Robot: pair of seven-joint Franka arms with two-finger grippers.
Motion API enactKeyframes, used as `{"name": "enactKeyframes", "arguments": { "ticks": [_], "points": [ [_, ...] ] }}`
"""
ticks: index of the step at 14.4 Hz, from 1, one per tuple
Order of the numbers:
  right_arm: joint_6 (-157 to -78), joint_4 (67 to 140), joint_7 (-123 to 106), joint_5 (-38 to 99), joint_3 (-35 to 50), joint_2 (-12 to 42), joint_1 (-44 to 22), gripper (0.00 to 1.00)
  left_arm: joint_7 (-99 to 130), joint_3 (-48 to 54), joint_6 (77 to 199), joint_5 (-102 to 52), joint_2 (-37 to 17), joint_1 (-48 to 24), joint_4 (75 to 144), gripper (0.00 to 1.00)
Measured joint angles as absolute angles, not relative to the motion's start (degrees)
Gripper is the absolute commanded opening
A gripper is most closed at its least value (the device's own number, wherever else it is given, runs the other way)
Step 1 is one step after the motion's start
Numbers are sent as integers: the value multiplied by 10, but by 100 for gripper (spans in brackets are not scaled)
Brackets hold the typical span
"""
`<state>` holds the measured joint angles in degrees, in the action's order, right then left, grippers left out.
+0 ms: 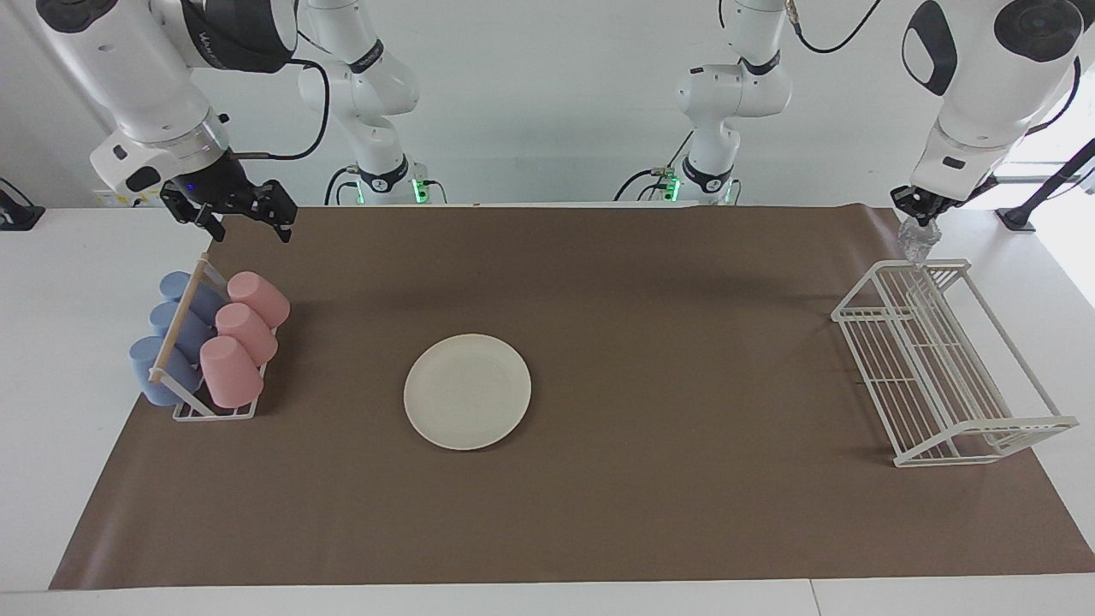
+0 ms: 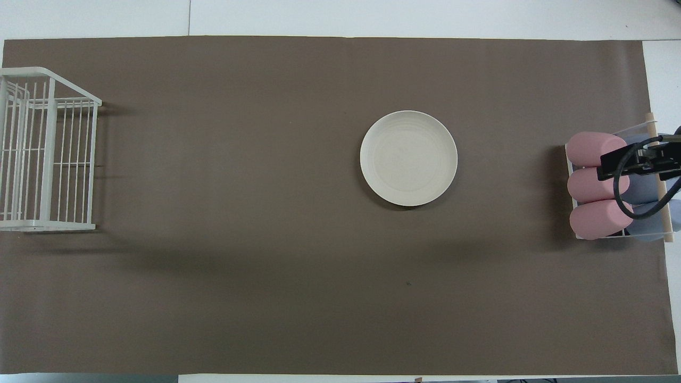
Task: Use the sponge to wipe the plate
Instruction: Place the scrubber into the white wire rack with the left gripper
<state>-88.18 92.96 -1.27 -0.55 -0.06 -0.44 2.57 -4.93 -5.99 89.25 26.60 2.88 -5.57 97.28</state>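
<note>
While the left gripper (image 1: 917,205) hangs clenched on the sponge (image 1: 917,236) over the wire rack (image 1: 941,359) at its own end, the plate (image 1: 467,391) lies well apart from it mid-mat; the right gripper (image 1: 244,224) hovers with fingers spread above the cup rack (image 1: 205,342).

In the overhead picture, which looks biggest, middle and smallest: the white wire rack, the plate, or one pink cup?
1. White wire rack, though the picture's edge cuts part of it off.
2. Plate, flat on the brown mat.
3. Pink cup, clearly the smallest, lying in its holder.
</note>
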Motion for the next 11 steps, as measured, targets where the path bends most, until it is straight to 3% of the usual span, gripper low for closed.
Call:
{"name": "enactKeyframes", "arguments": {
  "ticks": [6,11],
  "points": [
    [-883,934,-11,-3,1,-8,26,100,-25,-59,966,469,-51,-79,980,0],
    [-884,934,-10,-2,1,-9,26,100,87,-59,970,544,-118,-115,984,0]
  ]
}}
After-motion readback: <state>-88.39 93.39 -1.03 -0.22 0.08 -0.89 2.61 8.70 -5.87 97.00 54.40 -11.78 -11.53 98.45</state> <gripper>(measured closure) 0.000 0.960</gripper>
